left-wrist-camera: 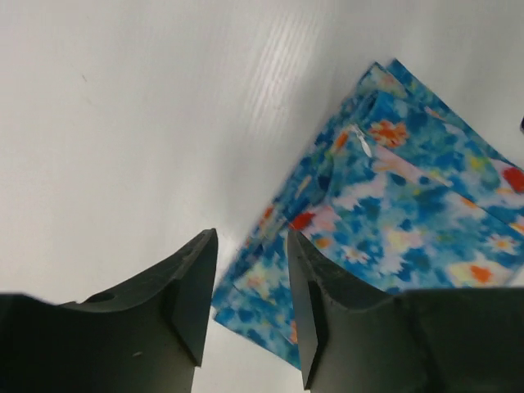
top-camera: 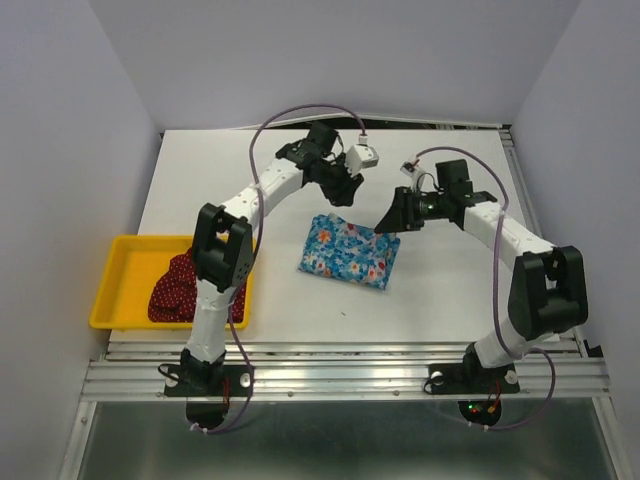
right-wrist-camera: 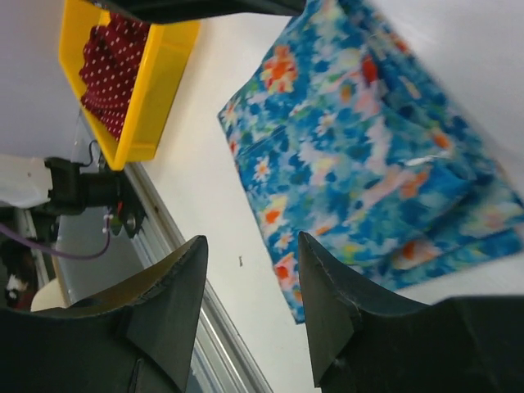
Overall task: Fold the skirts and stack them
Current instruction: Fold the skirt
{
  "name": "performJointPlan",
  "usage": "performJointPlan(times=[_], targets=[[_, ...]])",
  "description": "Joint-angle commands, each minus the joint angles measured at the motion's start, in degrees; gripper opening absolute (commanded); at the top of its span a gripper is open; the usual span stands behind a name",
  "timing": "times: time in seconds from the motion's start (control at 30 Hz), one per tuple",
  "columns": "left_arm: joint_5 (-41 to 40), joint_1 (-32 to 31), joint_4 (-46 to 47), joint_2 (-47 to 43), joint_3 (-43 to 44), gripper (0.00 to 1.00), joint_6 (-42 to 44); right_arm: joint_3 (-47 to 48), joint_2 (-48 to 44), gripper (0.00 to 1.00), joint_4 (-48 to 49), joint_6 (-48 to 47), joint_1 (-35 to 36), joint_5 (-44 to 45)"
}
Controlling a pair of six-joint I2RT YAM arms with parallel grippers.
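Observation:
The blue flowered skirt [top-camera: 348, 252] lies folded flat in the middle of the table. It also shows in the left wrist view [left-wrist-camera: 409, 205] and the right wrist view [right-wrist-camera: 360, 139]. The dark red dotted skirt [top-camera: 178, 285] lies crumpled in the yellow tray [top-camera: 118, 283], seen too in the right wrist view [right-wrist-camera: 110, 70]. My left gripper [top-camera: 343, 193] hovers open and empty above the blue skirt's far edge. My right gripper [top-camera: 384, 222] is open and empty above its far right corner. Neither touches the cloth.
The yellow tray sits at the table's left front, partly under the left arm's upright link [top-camera: 222, 262]. The metal rail [top-camera: 340, 352] runs along the table's front edge. Grey walls close in the table on the left, back and right.

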Motion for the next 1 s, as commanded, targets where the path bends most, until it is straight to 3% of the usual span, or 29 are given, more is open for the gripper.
performJointPlan(times=[0.0, 0.13, 0.37, 0.53, 0.77, 0.83, 0.97], targets=[[14.36, 4.38, 7.84, -8.84, -11.29, 0.46, -18.89, -2.45, -1.65, 0.53, 7.37, 5.01, 4.45, -2.13], [16.86, 5.00, 19.53, -9.74, -23.61, 0.44, -26.11, -6.06, 4.40, 0.53, 10.81, 6.78, 5.15, -0.21], [15.81, 6.84, 27.73, -3.33, -28.73, 0.41, -34.38, -5.54, 13.64, 0.53, 9.07, 3.79, 5.15, 7.35], [12.64, 7.64, 27.29, -0.77, -27.59, 0.45, -34.74, -0.71, 19.35, 0.54, 5.98, 0.72, 5.15, 20.00], [6.94, 7.64, 25.63, -9.38, -25.22, 0.58, -31.75, 6.41, 19.46, 0.54, 1.59, -3.32, 5.15, 38.00], [2.55, 7.64, 24.40, -12.45, -23.99, 0.62, -30.61, 7.81, 18.93, 0.55, 0.71, -5.87, 5.15, 39.70], [-3.61, 8.25, 22.37, -18.16, -23.54, 0.65, -30.16, 9.49, 14.63, 0.66, -0.61, -6.85, 5.15, 36.55]])
